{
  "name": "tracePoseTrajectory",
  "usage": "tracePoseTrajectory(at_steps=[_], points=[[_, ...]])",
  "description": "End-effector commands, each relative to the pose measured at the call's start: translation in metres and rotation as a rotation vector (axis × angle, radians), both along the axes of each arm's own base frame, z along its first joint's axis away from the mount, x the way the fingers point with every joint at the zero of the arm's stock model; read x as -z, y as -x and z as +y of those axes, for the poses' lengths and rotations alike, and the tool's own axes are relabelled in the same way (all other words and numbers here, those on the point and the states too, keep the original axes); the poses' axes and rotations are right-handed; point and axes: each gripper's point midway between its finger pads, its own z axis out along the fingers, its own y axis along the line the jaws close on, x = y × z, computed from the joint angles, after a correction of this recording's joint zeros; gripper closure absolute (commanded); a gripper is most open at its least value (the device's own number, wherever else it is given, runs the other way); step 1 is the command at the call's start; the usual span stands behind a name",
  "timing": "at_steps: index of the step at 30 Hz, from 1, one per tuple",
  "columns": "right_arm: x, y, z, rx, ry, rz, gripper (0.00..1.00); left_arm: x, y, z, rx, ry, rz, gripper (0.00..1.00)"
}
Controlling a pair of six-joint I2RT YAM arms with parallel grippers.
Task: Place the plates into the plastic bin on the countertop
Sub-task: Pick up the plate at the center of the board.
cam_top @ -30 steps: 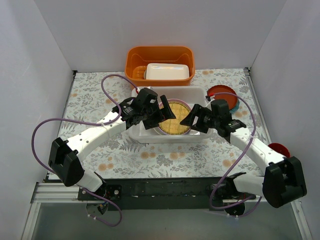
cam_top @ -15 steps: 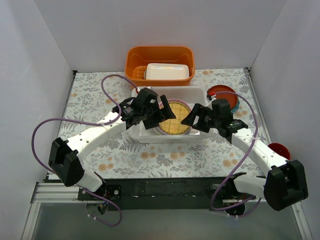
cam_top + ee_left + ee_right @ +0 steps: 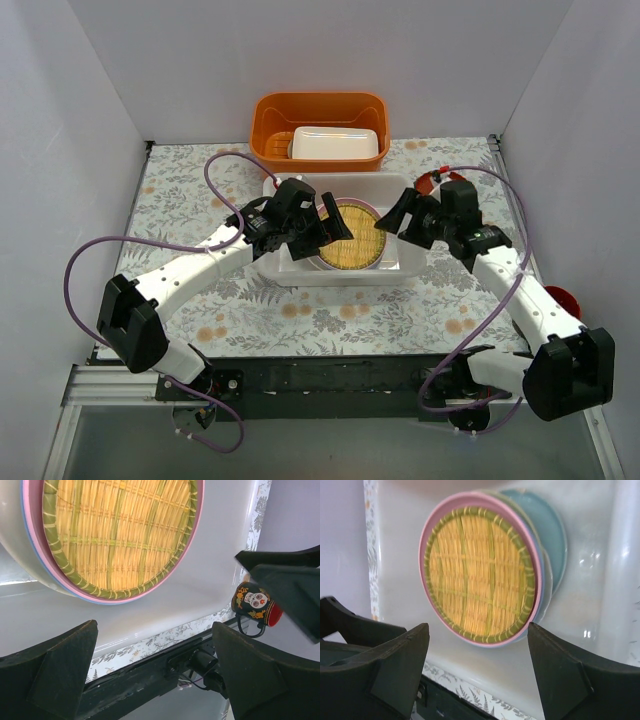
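Observation:
Inside the plastic bin (image 3: 300, 274) lies a stack of plates with a yellow woven-pattern plate (image 3: 350, 248) on top. In the right wrist view the woven plate (image 3: 480, 575) rests on a pink one (image 3: 431, 532), with a light blue plate (image 3: 541, 587) and a teal plate (image 3: 547, 530) below. My left gripper (image 3: 335, 225) hovers open over the stack's left edge, holding nothing (image 3: 154, 627). My right gripper (image 3: 393, 217) stands open and empty above the bin's right side (image 3: 477, 627). A red-brown plate (image 3: 430, 183) lies on the countertop (image 3: 200, 195) behind the right arm, partly hidden.
An orange tub (image 3: 320, 108) holding a small white box (image 3: 337, 143) stands behind the bin. A black skull-print mug with a red inside (image 3: 255, 602) sits near the countertop's right front edge (image 3: 558, 298). White walls close in three sides.
My right gripper has risen and drawn back toward the far right, away from the stack, its jaws a little wider. The left arm has hardly moved.

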Motion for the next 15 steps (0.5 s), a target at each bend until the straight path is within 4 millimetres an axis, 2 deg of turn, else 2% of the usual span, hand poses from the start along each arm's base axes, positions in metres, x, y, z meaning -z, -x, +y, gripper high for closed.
tracePoseTrajectory(at_steps=[1,3,4,6,10,13,15], points=[[-0.039,-0.029,-0.031,0.062,-0.012,-0.083,0.14,-0.011,0.003,-0.007,0.038,0.04,-0.031,0.02],[-0.051,-0.038,-0.043,0.072,-0.025,-0.105,0.14,-0.012,0.004,-0.008,0.045,0.043,-0.033,0.02],[-0.05,-0.046,-0.058,0.107,-0.022,-0.093,0.14,-0.012,0.003,-0.008,0.044,0.042,-0.035,0.02],[-0.058,-0.053,-0.069,0.111,-0.031,-0.103,0.14,-0.012,0.004,-0.007,0.044,0.042,-0.037,0.02],[-0.056,-0.073,-0.108,0.181,-0.022,-0.093,0.14,-0.011,0.005,-0.005,0.044,0.033,-0.04,0.02],[-0.048,-0.081,-0.129,0.217,-0.034,-0.068,0.14,-0.009,0.006,-0.002,0.038,0.031,-0.037,0.02],[-0.046,-0.086,-0.136,0.224,-0.051,-0.06,0.14,-0.01,0.008,0.001,0.026,0.032,-0.037,0.02]])
